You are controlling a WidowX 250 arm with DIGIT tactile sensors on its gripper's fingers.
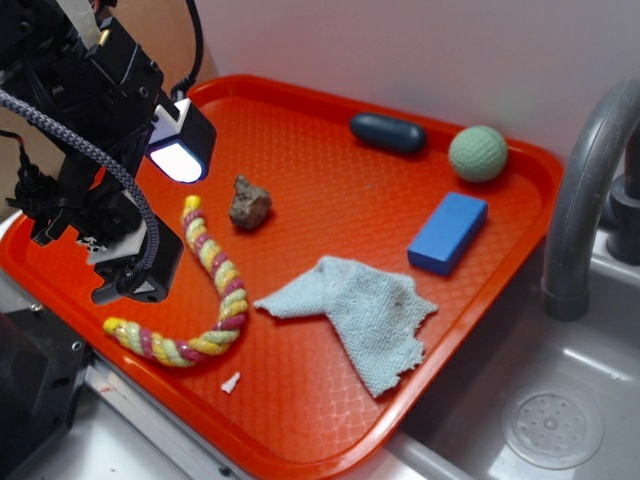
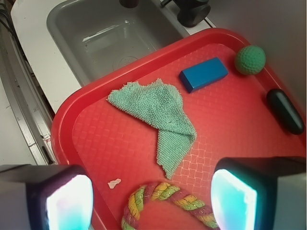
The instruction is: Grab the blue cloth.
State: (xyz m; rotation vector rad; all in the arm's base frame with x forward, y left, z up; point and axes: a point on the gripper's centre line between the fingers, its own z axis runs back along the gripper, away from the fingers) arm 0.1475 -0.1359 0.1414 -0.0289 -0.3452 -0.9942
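Note:
The blue cloth is a pale blue-grey terry rag lying crumpled and flat near the middle of the orange tray. My gripper hangs above the tray's left end, over a twisted yellow-pink rope. It is open, with nothing between its lit pads. The cloth lies apart from the gripper, to its right in the exterior view and ahead of it in the wrist view.
On the tray are also a bright blue block, a green ball, a dark navy capsule, a brown rock and a white scrap. A grey sink and faucet adjoin the tray.

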